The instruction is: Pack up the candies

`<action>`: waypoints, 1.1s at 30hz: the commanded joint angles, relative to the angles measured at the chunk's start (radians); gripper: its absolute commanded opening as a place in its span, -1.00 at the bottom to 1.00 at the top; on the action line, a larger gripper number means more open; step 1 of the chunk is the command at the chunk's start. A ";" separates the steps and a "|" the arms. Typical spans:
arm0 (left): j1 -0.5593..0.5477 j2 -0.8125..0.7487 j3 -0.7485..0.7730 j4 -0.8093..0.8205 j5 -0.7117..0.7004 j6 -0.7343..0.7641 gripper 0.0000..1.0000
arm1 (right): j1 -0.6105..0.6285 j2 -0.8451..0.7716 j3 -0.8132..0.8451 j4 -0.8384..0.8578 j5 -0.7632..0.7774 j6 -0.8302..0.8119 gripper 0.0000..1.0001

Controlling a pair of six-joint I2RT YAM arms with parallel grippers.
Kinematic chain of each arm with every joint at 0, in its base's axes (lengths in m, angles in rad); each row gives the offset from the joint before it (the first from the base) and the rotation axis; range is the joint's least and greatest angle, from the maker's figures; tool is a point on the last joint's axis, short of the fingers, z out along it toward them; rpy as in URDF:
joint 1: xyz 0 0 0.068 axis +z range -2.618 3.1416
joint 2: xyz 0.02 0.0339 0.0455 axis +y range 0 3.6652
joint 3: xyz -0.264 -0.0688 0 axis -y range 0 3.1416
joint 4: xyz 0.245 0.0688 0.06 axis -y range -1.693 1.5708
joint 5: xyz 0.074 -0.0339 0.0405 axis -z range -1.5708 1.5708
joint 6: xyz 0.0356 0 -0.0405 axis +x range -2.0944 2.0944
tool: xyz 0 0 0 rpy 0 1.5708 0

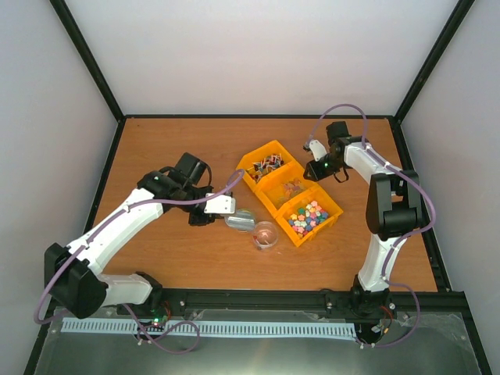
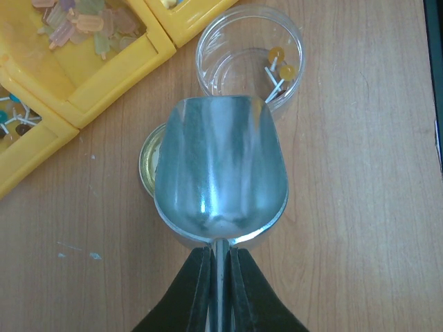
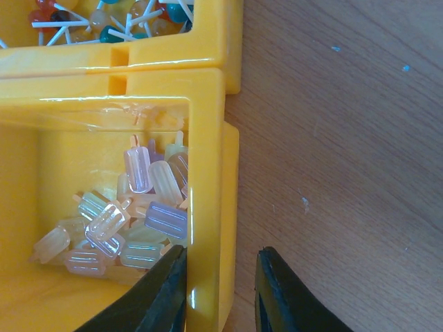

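While left gripper (image 2: 219,257) is clamping metal scoop (image 2: 220,166) by handle, empty bowl is hanging at rim of clear jar (image 2: 214,52), few orange candies (image 2: 280,69) lying inside. Right gripper (image 3: 221,257), jaws apart, is straddling yellow bin (image 3: 208,173) wall; closing there first should be steadying bin for scooping.

Bright, even light from overhead, soft shadows on the desk (image 1: 156,156). Glare streaks down the metal scoop (image 2: 220,173), sheen on the yellow bin (image 3: 205,207) wall. Wrist views sharp.

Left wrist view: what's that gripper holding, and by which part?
The left gripper holds the metal scoop by its thin handle, clamped between both fingers just behind the bowl.
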 commanded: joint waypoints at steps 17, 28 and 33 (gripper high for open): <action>0.017 0.321 0.434 0.031 -0.242 -0.406 -0.98 | -0.016 -0.056 -0.015 0.005 -0.025 0.001 -0.16; 0.018 0.609 0.711 -0.116 -0.360 -0.429 -0.98 | -0.012 -0.042 -0.031 0.009 -0.043 0.001 -0.27; 0.018 0.717 0.823 -0.168 -0.380 -0.433 -0.98 | 0.001 -0.031 -0.031 0.012 -0.039 0.003 -0.40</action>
